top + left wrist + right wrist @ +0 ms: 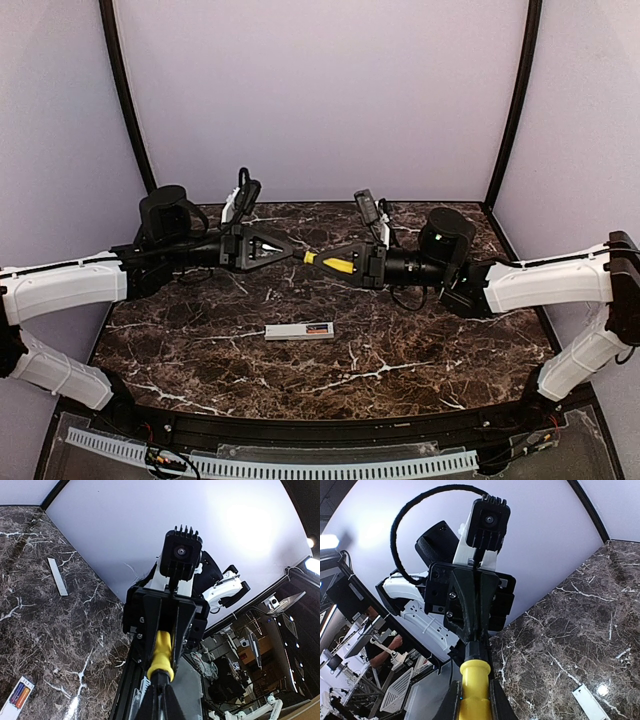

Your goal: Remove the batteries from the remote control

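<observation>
Holding 2 batteries [20,695], the remote control [299,331] lies flat; left pincer [291,255] and right pincer [350,266] clamp the screwdriver [322,261].

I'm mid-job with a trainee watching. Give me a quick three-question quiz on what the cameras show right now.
1. True or false: the remote control lies flat on the table with neither tool touching it.
2. What is held in the air between the left tool and the right tool?
A. the pale cover strip
B. the yellow-handled screwdriver
C. a loose battery
3. Fill in the missing word: the orange-red batteries sit ___ the remote control's open recess.

Key: 1 true; 2 B; 3 in.
</observation>
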Controlling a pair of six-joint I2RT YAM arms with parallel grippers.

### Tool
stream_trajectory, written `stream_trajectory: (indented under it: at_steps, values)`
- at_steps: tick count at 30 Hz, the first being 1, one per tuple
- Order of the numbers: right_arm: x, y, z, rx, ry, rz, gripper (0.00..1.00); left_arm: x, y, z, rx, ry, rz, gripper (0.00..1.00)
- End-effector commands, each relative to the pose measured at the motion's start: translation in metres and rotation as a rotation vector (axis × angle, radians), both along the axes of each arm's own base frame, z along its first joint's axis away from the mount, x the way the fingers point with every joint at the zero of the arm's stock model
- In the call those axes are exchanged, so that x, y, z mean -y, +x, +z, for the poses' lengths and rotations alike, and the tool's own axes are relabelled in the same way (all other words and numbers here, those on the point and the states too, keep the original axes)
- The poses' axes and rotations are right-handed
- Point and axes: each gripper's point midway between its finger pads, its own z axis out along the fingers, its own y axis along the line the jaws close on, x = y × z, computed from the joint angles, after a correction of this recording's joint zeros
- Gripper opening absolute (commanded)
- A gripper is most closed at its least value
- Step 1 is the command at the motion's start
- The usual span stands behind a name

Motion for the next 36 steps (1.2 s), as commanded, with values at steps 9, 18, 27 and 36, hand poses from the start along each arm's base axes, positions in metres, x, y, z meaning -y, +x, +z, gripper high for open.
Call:
stream_trajectory:
  at_steps: [9, 18, 27, 36]
  values:
    - [0.009, -0.012, 0.002, 0.022, -0.011, 0.01, 0.0, -0.012, 0.008, -0.01, 0.057, 0.094, 0.09, 0.36]
    - [0.026, -0.017, -0.013, 0.015, -0.093, -0.028, 0.0, -0.039, 0.003, -0.02, 0.165, 0.293, 0.146, 0.75]
    - [0.048, -0.01, -0.031, -0.003, -0.262, -0.137, 0.0, -0.084, 0.019, -0.028, 0.426, 0.579, 0.291, 0.94]
    - [0.082, -0.002, -0.043, -0.002, -0.391, -0.247, 0.0, -0.089, 0.033, -0.063, 0.751, 0.71, 0.236, 0.94]
